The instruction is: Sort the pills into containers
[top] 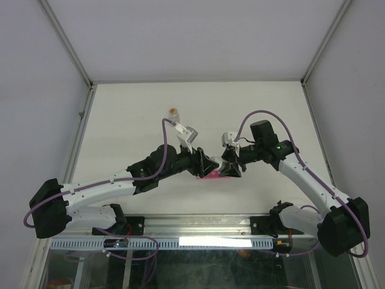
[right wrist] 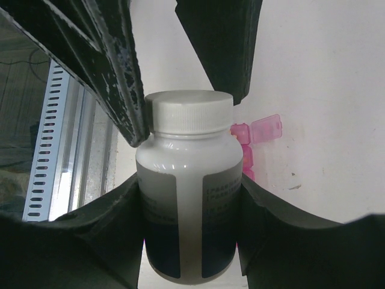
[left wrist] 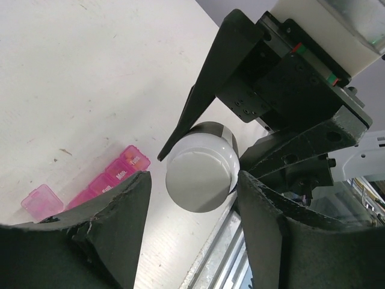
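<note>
My right gripper (right wrist: 189, 208) clasped the bottle (right wrist: 186, 180); my left gripper (left wrist: 192, 201) straddled its cap (left wrist: 201, 174), jaws apart, needing centring before any twist.

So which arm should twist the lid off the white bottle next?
Probably the left. The left gripper has a finger on each side of the white cap. The right gripper is busy clamping the bottle by its body, holding it steady.
</note>
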`<state>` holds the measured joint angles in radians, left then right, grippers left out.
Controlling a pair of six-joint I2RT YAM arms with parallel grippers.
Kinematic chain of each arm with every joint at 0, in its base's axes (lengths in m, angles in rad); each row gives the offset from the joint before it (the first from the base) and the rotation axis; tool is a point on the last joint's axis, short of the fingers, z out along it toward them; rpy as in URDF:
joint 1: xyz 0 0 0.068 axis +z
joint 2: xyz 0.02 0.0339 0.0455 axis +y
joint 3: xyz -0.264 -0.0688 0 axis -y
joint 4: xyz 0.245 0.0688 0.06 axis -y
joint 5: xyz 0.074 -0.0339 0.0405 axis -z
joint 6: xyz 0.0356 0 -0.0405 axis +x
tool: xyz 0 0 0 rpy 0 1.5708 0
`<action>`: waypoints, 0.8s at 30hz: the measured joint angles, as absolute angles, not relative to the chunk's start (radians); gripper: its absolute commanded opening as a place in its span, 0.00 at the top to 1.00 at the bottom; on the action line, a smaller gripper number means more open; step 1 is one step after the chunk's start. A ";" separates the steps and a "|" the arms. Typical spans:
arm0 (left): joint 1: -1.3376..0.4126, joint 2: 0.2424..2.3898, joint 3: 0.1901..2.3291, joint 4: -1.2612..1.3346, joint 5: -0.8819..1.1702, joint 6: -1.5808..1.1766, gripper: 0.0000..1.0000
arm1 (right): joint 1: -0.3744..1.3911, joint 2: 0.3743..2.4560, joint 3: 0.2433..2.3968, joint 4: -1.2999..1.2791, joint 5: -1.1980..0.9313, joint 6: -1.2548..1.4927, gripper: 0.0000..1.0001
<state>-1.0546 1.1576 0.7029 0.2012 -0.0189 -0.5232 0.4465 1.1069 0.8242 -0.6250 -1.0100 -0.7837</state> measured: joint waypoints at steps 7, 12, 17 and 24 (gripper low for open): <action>-1.055 1.187 0.712 0.210 0.010 -0.511 0.52 | 0.445 1.108 0.824 -0.625 -1.005 -0.784 1.00; -1.054 1.193 0.712 0.220 0.033 -0.471 0.68 | 0.441 1.108 0.824 -0.627 -1.001 -0.787 1.00; -1.052 1.200 0.714 0.234 0.067 -0.387 0.87 | 0.439 1.108 0.824 -0.634 -1.002 -0.794 1.00; -1.039 1.206 0.714 0.248 0.170 -0.194 0.99 | 0.439 1.108 0.824 -0.664 -1.010 -0.815 0.97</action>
<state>-1.0386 1.2060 0.7139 0.2481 0.1699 -0.1940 0.4389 1.1076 0.8242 -0.6643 -1.0096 -0.8154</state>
